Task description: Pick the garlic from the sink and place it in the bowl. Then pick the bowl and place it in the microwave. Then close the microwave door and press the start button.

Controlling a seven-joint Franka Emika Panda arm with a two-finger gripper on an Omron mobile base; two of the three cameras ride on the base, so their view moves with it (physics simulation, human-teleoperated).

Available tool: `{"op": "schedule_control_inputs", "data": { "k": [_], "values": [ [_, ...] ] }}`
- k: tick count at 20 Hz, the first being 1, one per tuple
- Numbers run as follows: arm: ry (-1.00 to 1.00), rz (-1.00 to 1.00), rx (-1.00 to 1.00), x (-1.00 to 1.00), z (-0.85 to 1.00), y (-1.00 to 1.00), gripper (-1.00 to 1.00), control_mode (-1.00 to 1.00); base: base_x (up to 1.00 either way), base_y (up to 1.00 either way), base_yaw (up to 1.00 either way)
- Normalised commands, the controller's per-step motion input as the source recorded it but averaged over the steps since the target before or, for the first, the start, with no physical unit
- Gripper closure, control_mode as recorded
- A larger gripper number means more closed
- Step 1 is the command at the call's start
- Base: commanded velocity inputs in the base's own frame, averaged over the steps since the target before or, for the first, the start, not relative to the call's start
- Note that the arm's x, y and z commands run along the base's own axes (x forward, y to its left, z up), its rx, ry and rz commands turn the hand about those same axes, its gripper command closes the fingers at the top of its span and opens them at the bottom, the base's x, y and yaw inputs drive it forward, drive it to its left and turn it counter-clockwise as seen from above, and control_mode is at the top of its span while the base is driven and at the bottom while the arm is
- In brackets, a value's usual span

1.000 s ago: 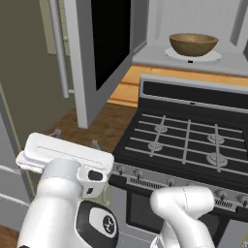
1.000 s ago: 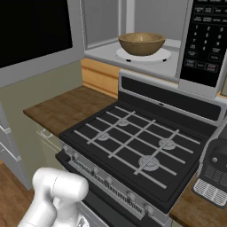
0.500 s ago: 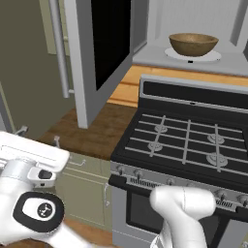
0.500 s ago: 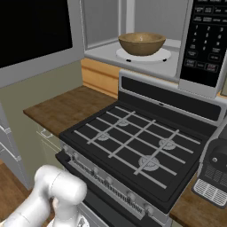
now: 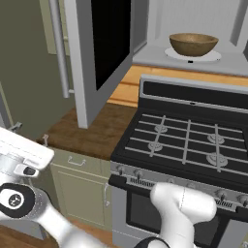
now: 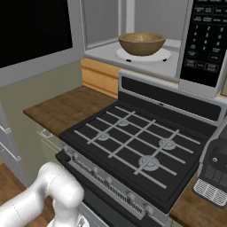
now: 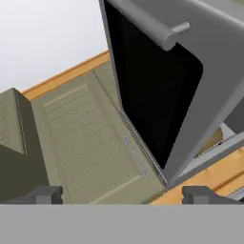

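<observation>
Kitchen unchanged: bowl [image 5: 193, 44] sits on the turntable inside the microwave [image 6: 146, 53]; garlic not discernible. I have swung the hand down-left; gripper [image 7: 123, 195], fingers spread and empty, now faces the open microwave door [image 7: 167, 95]. Closing comes next.

Brown bowl [image 5: 193, 44]; blk-glass microwave door [image 5: 105, 43]

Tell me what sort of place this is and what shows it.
A home kitchen, rendered in simulation. A black gas stove with grey burner grates stands between brown wooden countertops, and above it a silver-grey microwave with its black-windowed door swung open holds a round brown wooden bowl on its white turntable.
</observation>
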Motion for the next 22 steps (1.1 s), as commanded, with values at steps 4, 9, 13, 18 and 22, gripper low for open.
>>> {"op": "schedule_control_inputs", "data": {
  "k": [4, 9, 13, 18, 22],
  "values": [
    [-0.22, -0.10, 0.00, 0.76, -0.03, 0.26, -1.00, -1.00, 0.00, 0.00, 0.00],
    [-0.05, -0.06, 0.01, 0.93, -0.03, 0.19, -1.00, -1.00, 0.00, 0.00, 0.00],
    [0.00, -0.05, 0.01, 0.84, -0.02, 0.34, -1.00, -1.00, 0.00, 0.00, 0.00],
    [-0.04, 0.00, 0.07, 0.50, -0.01, 0.03, -1.00, -1.00, 0.00, 0.00, 0.00],
    [-0.19, 0.00, 0.18, 0.00, 0.30, -0.54, -1.00, -1.00, 0.00, 0.00, 0.00]
  ]
}}
